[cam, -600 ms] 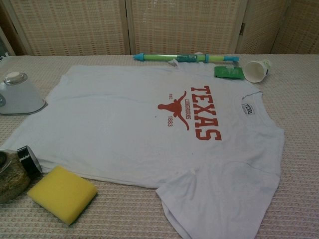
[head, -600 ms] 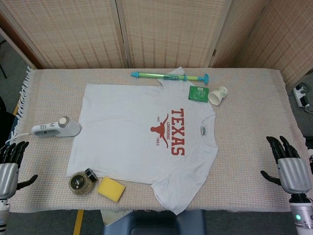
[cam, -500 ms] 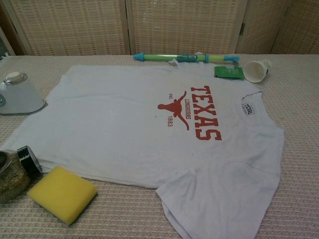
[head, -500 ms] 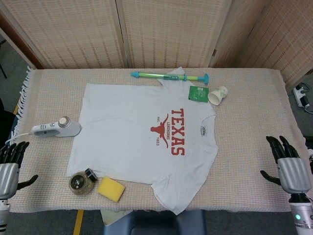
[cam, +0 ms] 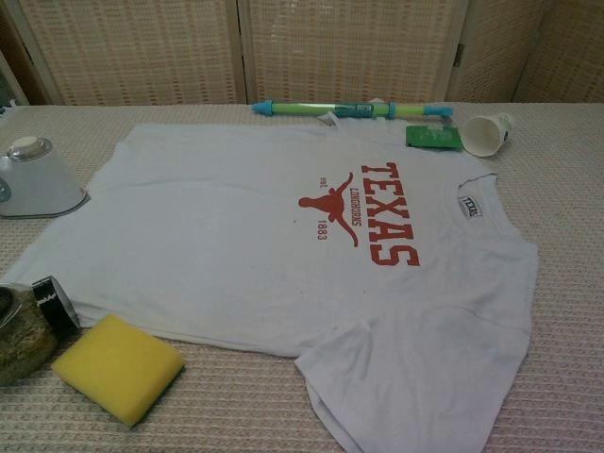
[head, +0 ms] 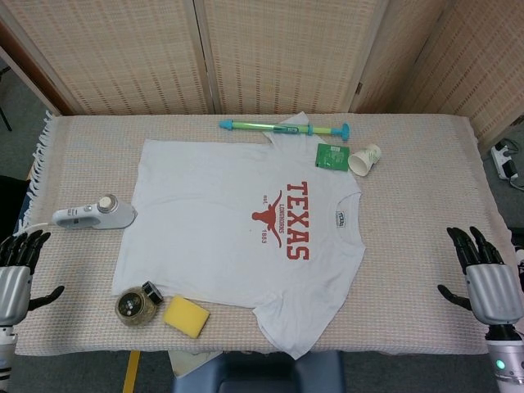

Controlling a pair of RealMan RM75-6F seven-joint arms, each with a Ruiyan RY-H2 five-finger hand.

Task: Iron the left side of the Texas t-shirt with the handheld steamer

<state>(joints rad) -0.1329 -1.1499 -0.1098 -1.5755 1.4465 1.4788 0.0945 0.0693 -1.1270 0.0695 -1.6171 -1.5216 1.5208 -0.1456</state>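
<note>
A white t-shirt [head: 221, 229] [cam: 226, 245] with a red TEXAS longhorn print lies flat on the woven table cover, collar toward the right. The white handheld steamer [head: 92, 214] [cam: 36, 179] lies on the cover just off the shirt's left edge. My left hand [head: 16, 274] hovers at the table's front left corner, fingers spread and holding nothing, well short of the steamer. At the front right corner my right hand [head: 487, 282] is likewise spread and empty, far from the shirt. The chest view shows neither hand.
A green and blue tube [head: 282, 128] lies along the back edge. A green packet [head: 332, 155] and a tipped paper cup [head: 365, 158] sit near the collar. A yellow sponge [head: 186, 316] and a round jar [head: 135, 306] lie by the shirt's front left corner.
My left hand has drifted slightly near the table corner. The steamer, the shirt and my right hand have not moved.
</note>
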